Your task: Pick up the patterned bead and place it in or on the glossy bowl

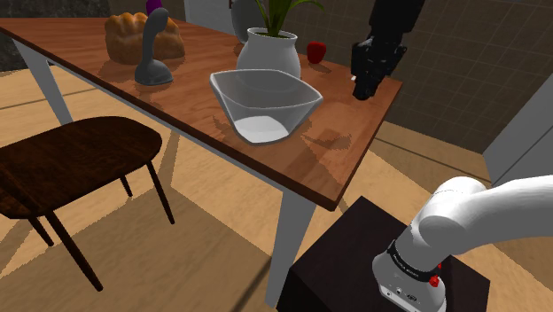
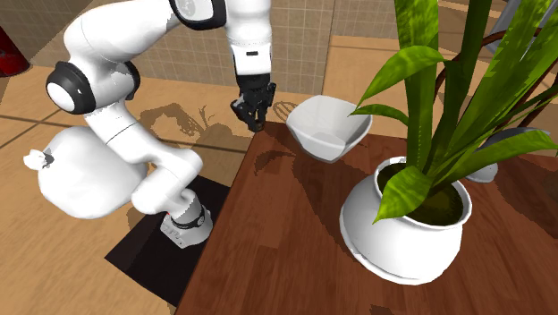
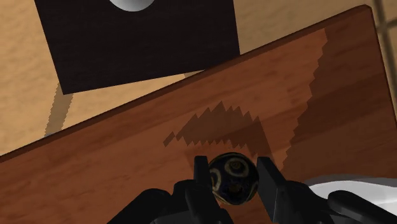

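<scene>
Currently, shoulder view: one table (image 1: 89, 53); one white glossy bowl (image 1: 232, 106) near the edge on the side of the stand (image 1: 354, 266); one potted plant (image 1: 266, 53) behind the bowl; one chair (image 1: 80, 155). One gripper (image 1: 362, 84) hangs over the table corner, apart from the bowl.

Second exterior view: gripper (image 2: 253, 121) over that corner; bowl (image 2: 326, 148) near it along the edge.

Wrist view: one dark bead (image 3: 233, 184) with pale ring markings, pinched between both fingers (image 3: 201, 168), over the table (image 3: 127, 153) near its edge. Round, no long axis; one ring marking faces the camera. Bowl rim (image 3: 356, 186) close beside the gripper.
</scene>
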Available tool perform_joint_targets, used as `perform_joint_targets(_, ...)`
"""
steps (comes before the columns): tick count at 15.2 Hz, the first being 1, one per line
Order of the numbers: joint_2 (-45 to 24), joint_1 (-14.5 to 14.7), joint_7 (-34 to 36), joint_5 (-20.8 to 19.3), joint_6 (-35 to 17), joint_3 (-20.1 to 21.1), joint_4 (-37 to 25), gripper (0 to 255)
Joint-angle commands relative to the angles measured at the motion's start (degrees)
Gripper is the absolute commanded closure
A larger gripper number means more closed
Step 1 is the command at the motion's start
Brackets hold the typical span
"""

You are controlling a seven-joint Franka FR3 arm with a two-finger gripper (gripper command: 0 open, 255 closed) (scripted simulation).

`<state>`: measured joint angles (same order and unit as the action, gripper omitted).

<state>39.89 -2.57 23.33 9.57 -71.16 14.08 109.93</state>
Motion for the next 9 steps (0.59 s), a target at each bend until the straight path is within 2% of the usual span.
perform_joint_targets(1, -0.94, -0.11, 0.14, -0.16, 1.41, -0.07, -2.32, 255)
perform_joint_targets(9, -5.39, -0.59, 0.96, -0.7, 7.2, -0.05, -12.55, 255)
